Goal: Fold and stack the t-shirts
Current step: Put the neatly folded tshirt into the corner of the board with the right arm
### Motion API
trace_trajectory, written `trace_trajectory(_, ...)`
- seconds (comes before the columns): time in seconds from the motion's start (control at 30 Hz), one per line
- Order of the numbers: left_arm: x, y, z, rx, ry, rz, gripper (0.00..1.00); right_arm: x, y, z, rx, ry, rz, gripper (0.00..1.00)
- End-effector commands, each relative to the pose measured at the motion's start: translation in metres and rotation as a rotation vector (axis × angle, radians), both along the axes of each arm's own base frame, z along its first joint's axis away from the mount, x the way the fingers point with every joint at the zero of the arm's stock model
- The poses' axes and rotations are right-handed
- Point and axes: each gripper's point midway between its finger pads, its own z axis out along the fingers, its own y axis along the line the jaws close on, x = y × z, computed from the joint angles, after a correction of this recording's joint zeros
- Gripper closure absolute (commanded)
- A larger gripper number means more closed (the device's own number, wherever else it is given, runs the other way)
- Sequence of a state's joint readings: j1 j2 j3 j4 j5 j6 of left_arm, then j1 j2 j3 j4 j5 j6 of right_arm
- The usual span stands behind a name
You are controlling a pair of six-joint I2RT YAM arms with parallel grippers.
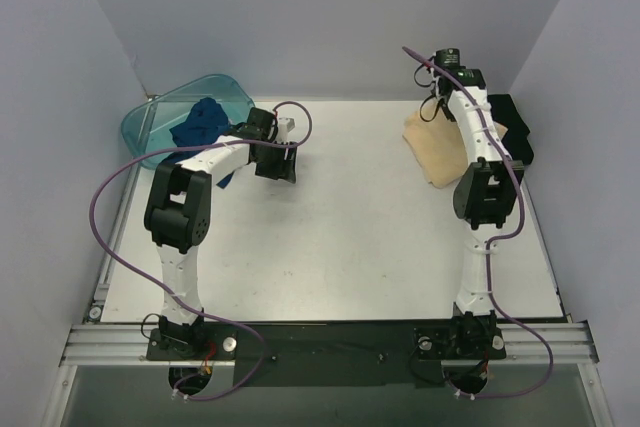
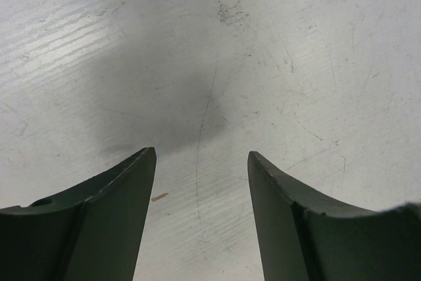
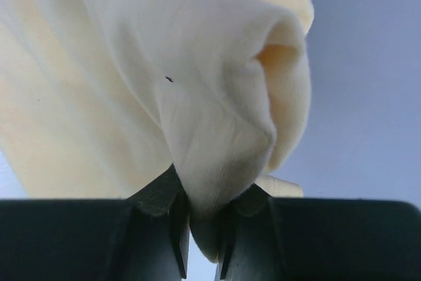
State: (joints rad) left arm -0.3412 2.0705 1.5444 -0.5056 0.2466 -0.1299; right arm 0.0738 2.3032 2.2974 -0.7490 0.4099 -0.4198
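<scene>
A fold of the pale yellow-tan t-shirt point(image 3: 197, 97) is pinched in my right gripper point(image 3: 204, 192), which is shut on it. From above, that shirt point(image 1: 432, 155) lies bunched at the table's far right, with the right gripper point(image 1: 434, 110) at its far edge. The black t-shirt point(image 1: 512, 127) lies just right of the right arm, partly hidden by it. The dark blue t-shirt point(image 1: 203, 123) is heaped in the teal basin point(image 1: 150, 127). My left gripper point(image 2: 202, 156) is open over bare table, holding nothing, and it hangs just right of the basin point(image 1: 275, 161).
The teal basin stands at the far left corner, against the left wall. Grey walls close in the table on the left, back and right. The white tabletop point(image 1: 350, 237) lies between the two arms. An aluminium rail point(image 1: 330, 335) runs along the near edge.
</scene>
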Motion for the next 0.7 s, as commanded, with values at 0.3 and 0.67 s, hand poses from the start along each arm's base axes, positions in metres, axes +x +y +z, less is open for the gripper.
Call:
trace_trajectory(0.3, 0.006, 0.003, 0.02, 0.012, -0.067, -0.009, 0.32, 0.035, -0.047, 0.07, -0.064, -0.276, -0.072, 1.0)
trace_trajectory(0.67, 0.004, 0.005, 0.016, 0.034, -0.068, -0.017, 0.32, 0.034, -0.082, 0.079, -0.047, -0.333, -0.123, 1.0)
